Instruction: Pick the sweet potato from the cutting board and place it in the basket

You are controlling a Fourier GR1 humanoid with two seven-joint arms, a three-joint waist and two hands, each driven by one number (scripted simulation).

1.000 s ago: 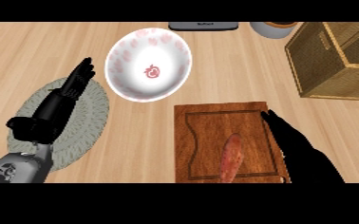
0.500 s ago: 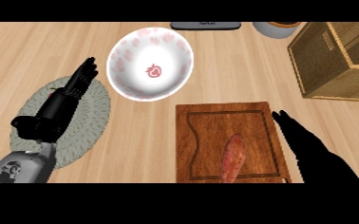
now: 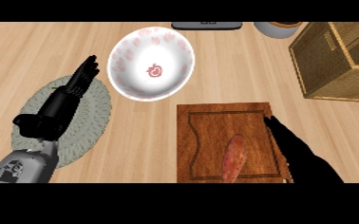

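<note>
The black right hand (image 3: 298,154), fingers straight and empty, lies along the right edge of the brown wooden cutting board (image 3: 210,128), just beside the reddish elongated sweet potato (image 3: 233,158).

My right hand (image 3: 298,149) lies straight-fingered along the cutting board's (image 3: 210,128) right edge, beside the sweet potato (image 3: 233,159). My left hand (image 3: 67,99) rests open over the mat (image 3: 91,123).

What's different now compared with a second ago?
The right hand has shifted slightly left, onto the right side of the cutting board; nothing was grasped. The sweet potato lies where it was on the board, and the left hand, bowl and basket are unchanged.
</note>
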